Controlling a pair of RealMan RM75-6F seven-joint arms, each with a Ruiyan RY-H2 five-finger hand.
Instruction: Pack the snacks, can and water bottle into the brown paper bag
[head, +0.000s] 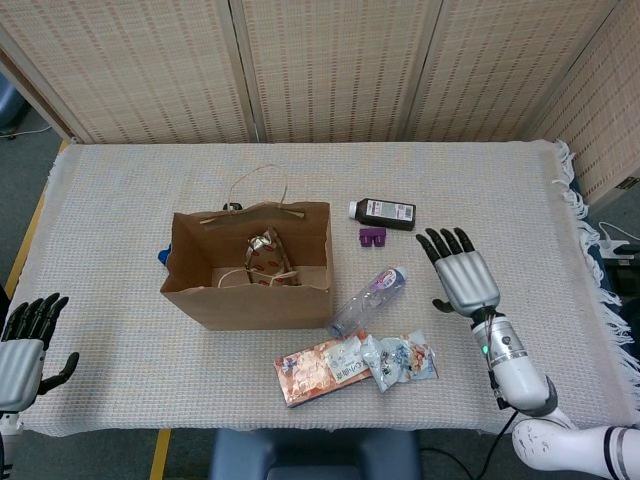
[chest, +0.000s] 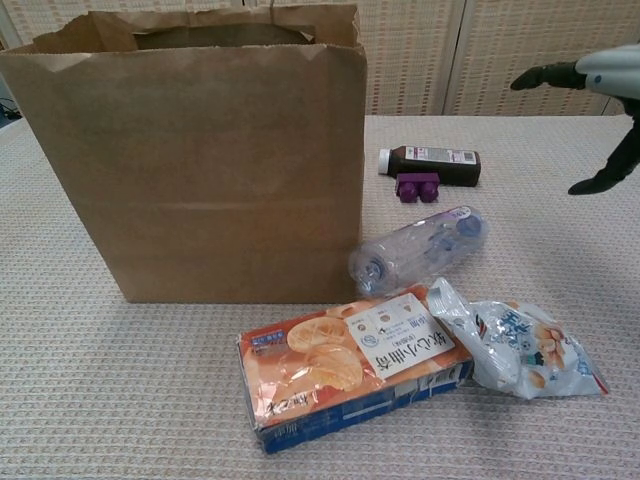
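Woven screens stand behind a table covered in a pale textured cloth. On it the brown bag stands upright and open; from the head view a shiny wrapped snack lies inside on the bottom. A small blue thing peeks out at the bag's left side, too hidden to tell what it is. The water bottle lies on its side just beside the bag's right front corner, tilted, with one end nearly touching the bag. In front of it an orange snack box lies flat, and a clear snack pouch lies at its right end, overlapping it. Behind the bottle a dark bottle with a white cap lies on its side, with a small purple piece just in front of it.

The right hand hovers right of the water bottle, fingers spread wide, holding nothing. The left hand hangs off the table's left front corner, fingers apart and empty
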